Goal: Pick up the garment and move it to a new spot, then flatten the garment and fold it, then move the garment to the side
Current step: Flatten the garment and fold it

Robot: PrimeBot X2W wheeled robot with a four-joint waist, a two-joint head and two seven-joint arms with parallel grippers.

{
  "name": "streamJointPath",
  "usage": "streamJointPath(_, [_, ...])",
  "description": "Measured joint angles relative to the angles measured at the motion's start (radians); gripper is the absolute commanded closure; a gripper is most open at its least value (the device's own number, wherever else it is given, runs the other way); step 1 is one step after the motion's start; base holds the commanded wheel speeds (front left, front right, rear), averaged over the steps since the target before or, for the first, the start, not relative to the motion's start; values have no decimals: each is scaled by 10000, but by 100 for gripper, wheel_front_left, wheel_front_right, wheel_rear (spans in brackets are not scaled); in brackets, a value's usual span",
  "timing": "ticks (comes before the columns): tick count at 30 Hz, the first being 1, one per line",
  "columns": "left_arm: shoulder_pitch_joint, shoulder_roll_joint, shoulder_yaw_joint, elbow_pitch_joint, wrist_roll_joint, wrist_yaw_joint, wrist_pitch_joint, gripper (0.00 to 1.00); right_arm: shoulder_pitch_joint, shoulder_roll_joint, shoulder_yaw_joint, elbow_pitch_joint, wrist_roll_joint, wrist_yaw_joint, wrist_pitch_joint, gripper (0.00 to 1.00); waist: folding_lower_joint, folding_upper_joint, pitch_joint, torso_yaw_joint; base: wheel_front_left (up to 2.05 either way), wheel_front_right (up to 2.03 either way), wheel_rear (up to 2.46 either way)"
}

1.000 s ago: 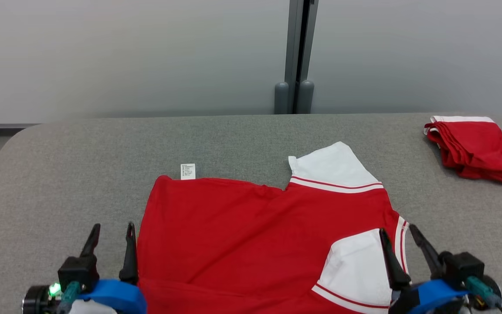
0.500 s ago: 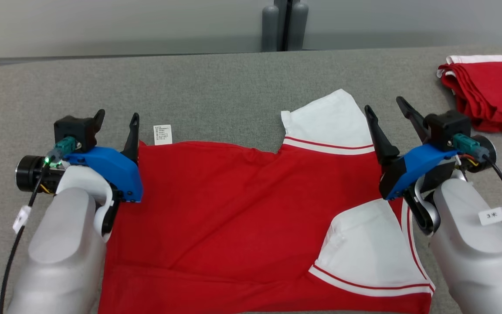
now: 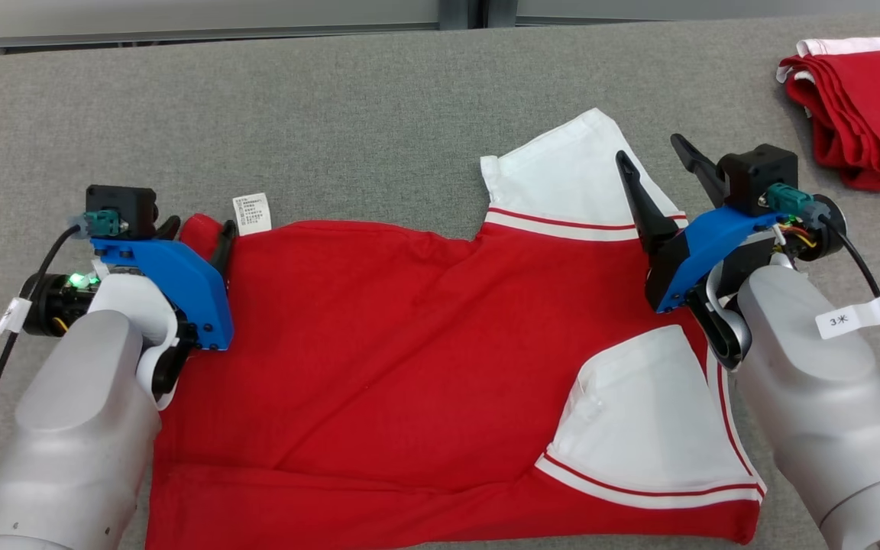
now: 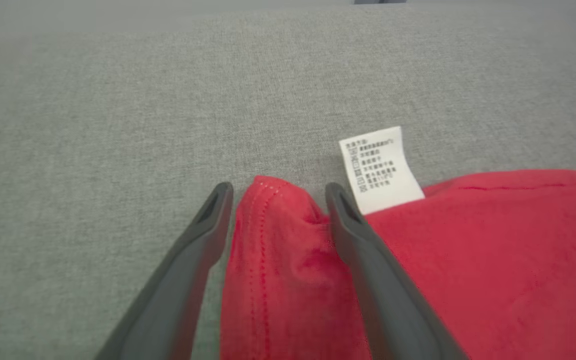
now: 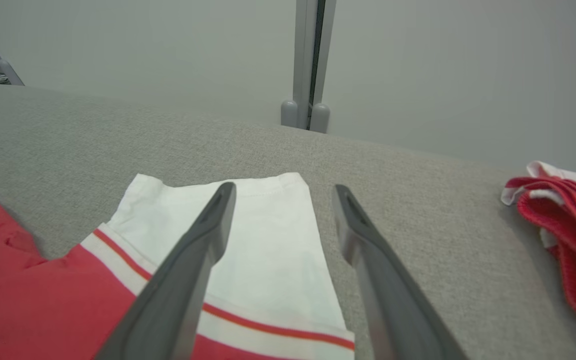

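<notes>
One garment (image 3: 409, 344) corner lies between the spread left claw (image 4: 275, 187) fingers.

Red garment (image 3: 379, 344), white red-striped sleeves (image 3: 562, 168), grey table (image 3: 333, 114)

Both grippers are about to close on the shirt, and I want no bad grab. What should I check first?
1. Left gripper open: ok.
2. Shirt corner inside left jaws: ok.
3. Label outside left jaws: ok.
4. Right gripper open: ok.
5. Sleeve edge lined up between right jaws: ok.
6. Right gripper low enough to catch the sleeve: not yet.
</notes>
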Motion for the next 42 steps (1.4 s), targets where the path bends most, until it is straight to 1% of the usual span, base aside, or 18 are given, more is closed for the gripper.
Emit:
streamJointPath(6, [-9,-59,-654,136,-897,0,349,0,-165,-134,328,430,305,-2,-90,0,-2,-1,-6,53,0,0,0])
streamJointPath(7, [-10,-82,-711,123,-1060,0,374,10,-210,-142,395,493,355,-2,-96,0,-2,-1,-1,71,0,0,0])
streamJointPath(8, [-12,-63,-800,123,-1124,0,359,40,-283,-146,474,568,372,-2,-98,0,-3,-2,14,87,0,0,0])
streamJointPath(9, [-38,-17,-938,151,-1131,0,288,64,-355,-153,537,650,412,-2,-102,0,-3,-3,33,105,0,0,0])
streamJointPath(10, [-81,10,-1024,199,-1147,0,198,94,-408,-151,573,731,476,-2,-111,0,-3,-3,53,125,0,0,0])
streamJointPath(11, [-128,4,-1104,245,-1172,0,119,100,-465,-148,608,803,552,-2,-113,0,-2,-2,72,150,0,0,0])
streamJointPath(13, [-227,-59,-1296,314,-1197,0,-127,100,-590,-153,708,1035,648,-2,-115,0,-2,-2,102,226,0,0,0])
streamJointPath(18, [-431,-182,-1450,602,-1076,-4,-1243,100,-1131,-313,861,1586,1034,-2,21,0,-2,-2,128,527,0,0,0])
streamJointPath(22, [-502,-408,-1540,811,-974,-4,-1979,100,-1774,-433,1007,2096,1175,-2,531,0,-2,-2,192,825,0,0,0])
streamJointPath(26, [-685,-721,-1714,951,-846,-4,-2326,100,-2423,-564,1022,2589,1352,0,1072,0,-2,-2,351,1138,0,0,0])
streamJointPath(28, [-803,-876,-1814,968,-815,-4,-2510,100,-2771,-694,899,2851,1584,-2,1396,0,-1,-2,473,1300,0,0,0])
streamJointPath(31, [-1007,-1126,-1960,978,-777,-4,-2700,100,-3080,-903,859,3120,1607,0,1868,0,-1,-2,685,1545,0,0,0])
streamJointPath(34, [-1195,-1338,-2044,988,-742,-4,-2834,100,-3225,-959,489,3315,2002,-2,2383,0,-1,-2,896,1766,0,0,0])
streamJointPath(37, [-1307,-1425,-2151,1030,-744,-4,-2963,100,-3234,-1177,698,3400,1712,-2,2880,0,0,-1,1069,1940,0,0,0])
streamJointPath(41, [-1381,-1488,-2270,1103,-821,-4,-3089,100,-3236,-1131,412,3423,1998,-2,3467,0,0,-1,1169,2003,0,0,0])
streamJointPath(42, [-1398,-1494,-2293,1131,-830,-4,-3116,100,-3236,-1108,299,3421,2182,-2,3620,80,-1,-2,1168,1999,0,0,0])
